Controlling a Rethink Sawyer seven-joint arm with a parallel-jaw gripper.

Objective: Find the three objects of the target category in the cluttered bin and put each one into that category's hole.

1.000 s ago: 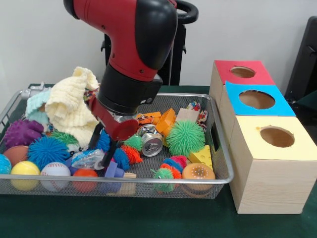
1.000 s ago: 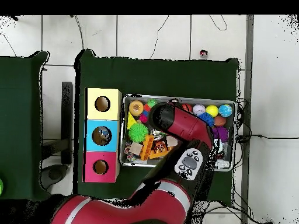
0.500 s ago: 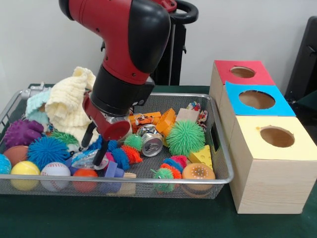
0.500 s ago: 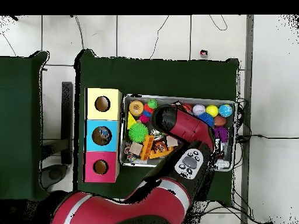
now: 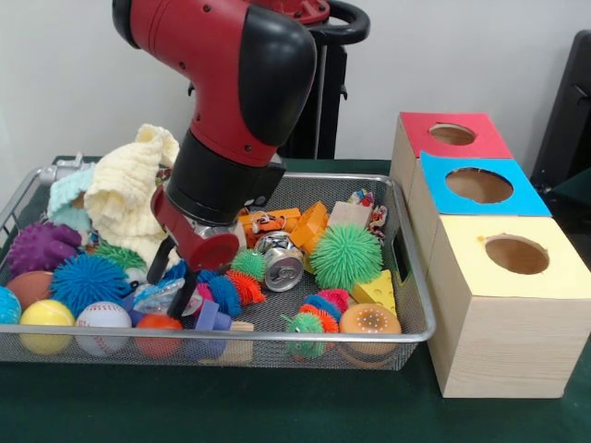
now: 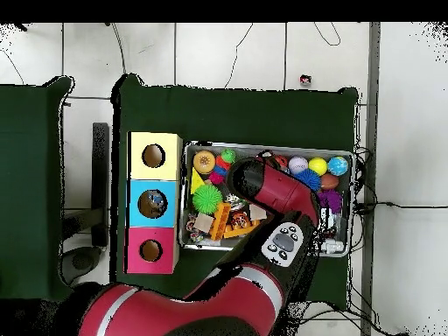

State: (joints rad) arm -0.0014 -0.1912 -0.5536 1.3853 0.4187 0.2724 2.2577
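Observation:
In the front view my gripper [image 5: 172, 284] hangs low in the wire bin [image 5: 406, 334], left of its middle. It is open, and its two dark fingers [image 5: 184, 302] stand either side of a clear crinkled plastic item [image 5: 159, 296] among small blue spiky balls [image 5: 222, 293]. Nothing is held. Around it lie a big blue spiky ball [image 5: 86, 279], a baseball [image 5: 102, 318], an orange ball [image 5: 159, 325] and a crushed can [image 5: 282, 264]. A large green spiky ball [image 5: 345, 255] sits further right. In the overhead view the arm [image 6: 276, 188] hides the gripper.
Three wooden boxes with holes stand right of the bin: red [image 5: 452, 135], blue [image 5: 478, 185] and yellow [image 5: 515, 255]. A cream knitted cloth [image 5: 127, 196] is piled at the bin's back left. Orange blocks [image 5: 300, 221], a cheese wedge [image 5: 377, 292] and a donut [image 5: 369, 320] lie to the right.
The gripper has shifted left across the bin and slightly lower, from over the purple-blue piece to the clear plastic item. It stays open.

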